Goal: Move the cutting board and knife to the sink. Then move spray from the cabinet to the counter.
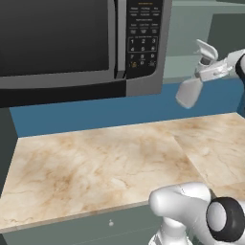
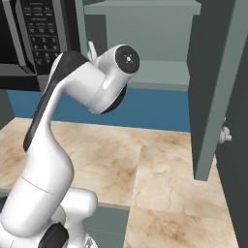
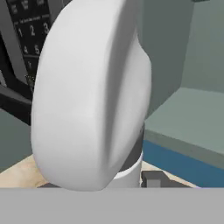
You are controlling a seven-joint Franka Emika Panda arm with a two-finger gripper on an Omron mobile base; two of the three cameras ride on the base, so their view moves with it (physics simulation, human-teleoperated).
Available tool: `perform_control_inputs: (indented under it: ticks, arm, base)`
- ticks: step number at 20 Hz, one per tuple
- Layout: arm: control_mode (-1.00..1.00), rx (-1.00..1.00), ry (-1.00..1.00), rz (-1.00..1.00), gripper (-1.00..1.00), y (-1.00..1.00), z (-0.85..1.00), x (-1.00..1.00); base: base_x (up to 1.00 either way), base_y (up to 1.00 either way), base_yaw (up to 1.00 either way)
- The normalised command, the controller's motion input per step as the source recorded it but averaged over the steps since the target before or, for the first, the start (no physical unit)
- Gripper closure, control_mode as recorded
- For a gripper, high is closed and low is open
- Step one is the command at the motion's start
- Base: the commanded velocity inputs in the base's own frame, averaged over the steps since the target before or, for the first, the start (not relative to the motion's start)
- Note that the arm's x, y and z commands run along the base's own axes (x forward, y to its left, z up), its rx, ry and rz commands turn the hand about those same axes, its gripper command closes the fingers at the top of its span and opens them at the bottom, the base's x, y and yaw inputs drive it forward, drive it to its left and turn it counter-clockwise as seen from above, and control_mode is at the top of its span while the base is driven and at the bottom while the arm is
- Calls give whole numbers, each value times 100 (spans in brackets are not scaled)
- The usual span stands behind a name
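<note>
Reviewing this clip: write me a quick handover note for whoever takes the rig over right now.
Hand: shut on the spray, holding it by the neck, in the air in front of the open cabinet and above the counter.
Done: spray is out of the cabinet.
Left: lower the spray onto the counter and let go.
Cutting board, knife and sink cannot be checked from these views.

Bare counter [image 1: 95, 162] below; microwave [image 1: 72, 43] overhanging left, open cabinet door [image 2: 213, 87] blocking right.
</note>
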Motion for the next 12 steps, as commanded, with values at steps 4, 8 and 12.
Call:
perform_control_inputs:
  ticks: [4,8,12]
  arm:
    - [-100,0,-9,13,100,31,-72,-86]
    - [-100,0,-3,12,100,32,-56,-78]
    - [-100,0,-7,12,100,33,-54,-69]
  base:
    - [0,0,0]
    - [0,0,0]
    - [0,0,0]
